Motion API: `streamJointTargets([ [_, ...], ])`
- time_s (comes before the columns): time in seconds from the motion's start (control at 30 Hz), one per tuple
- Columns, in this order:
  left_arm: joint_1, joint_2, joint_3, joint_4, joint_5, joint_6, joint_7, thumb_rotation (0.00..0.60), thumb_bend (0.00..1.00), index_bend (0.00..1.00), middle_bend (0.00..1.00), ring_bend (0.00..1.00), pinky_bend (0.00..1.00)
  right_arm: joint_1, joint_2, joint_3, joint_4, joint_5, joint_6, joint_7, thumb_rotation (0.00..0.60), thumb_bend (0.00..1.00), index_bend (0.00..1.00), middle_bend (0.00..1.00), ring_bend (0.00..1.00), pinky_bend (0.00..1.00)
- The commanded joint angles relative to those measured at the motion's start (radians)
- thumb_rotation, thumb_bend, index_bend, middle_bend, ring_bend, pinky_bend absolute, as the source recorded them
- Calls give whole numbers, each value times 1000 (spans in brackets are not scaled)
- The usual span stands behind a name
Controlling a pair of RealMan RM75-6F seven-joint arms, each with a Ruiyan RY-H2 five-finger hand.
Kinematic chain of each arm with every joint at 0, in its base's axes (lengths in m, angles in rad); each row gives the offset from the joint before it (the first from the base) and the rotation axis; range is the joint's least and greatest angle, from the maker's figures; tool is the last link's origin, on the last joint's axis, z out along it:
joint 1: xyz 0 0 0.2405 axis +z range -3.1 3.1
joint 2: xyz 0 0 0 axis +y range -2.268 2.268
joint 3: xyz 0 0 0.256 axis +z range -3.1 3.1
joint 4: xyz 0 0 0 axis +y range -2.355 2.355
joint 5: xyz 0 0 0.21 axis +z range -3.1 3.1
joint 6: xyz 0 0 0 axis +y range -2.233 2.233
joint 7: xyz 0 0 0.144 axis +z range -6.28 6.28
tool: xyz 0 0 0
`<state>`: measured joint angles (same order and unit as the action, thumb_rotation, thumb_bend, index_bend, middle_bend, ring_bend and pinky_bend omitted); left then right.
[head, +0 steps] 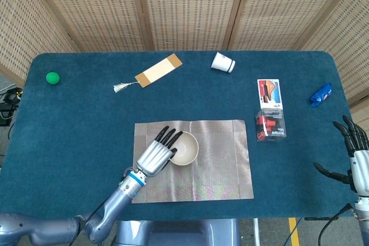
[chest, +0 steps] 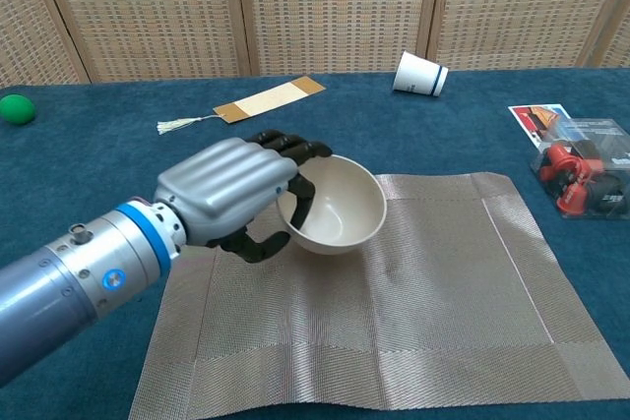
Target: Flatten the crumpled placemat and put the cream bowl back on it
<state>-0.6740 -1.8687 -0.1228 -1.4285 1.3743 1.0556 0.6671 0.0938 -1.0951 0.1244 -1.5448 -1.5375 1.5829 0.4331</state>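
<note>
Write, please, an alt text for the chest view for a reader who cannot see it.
The robot's left hand holds a cream bowl by its rim over the flattened placemat on a blue table. Behind lie a bookmark, a tipped paper cup and a green ball.

My left hand (head: 154,155) held the bowl (head: 184,148) over the placemat's (head: 222,156) left half; my right hand (head: 353,159) sat far right.

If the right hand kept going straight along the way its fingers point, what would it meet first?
The right hand, open at the table's near right edge, points toward the far edge; the small blue object lies roughly that way, though slightly left, so it might pass clear.
</note>
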Motion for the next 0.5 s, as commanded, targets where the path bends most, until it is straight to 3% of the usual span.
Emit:
streamJointTargets([
  [0.03,-25,-61,-9,44,-31,-28,23,600,610,717,0,0,0,1,1,2,3,4,-5,5,600,258,136,0,0,0],
  [0.13,-32,-83,-9,66,-50,-40,31,600,588,692,0,0,0,2,1,2,4,4,-6,7,600,258,136,0,0,0],
  [0.23,-34,-91,-8,71,-73,-49,47,600,487,630,0,0,0,2,-1,2,5,3,-6,4,600,258,136,0,0,0],
  [0.37,-31,-82,-5,64,-87,-45,59,600,288,368,0,0,0,2,-2,1,6,2,-7,-1,600,258,136,0,0,0],
  [0.5,-12,-37,-4,26,-78,-7,40,600,212,118,0,0,0,4,-7,-1,6,-3,-7,-11,600,258,136,0,0,0],
])
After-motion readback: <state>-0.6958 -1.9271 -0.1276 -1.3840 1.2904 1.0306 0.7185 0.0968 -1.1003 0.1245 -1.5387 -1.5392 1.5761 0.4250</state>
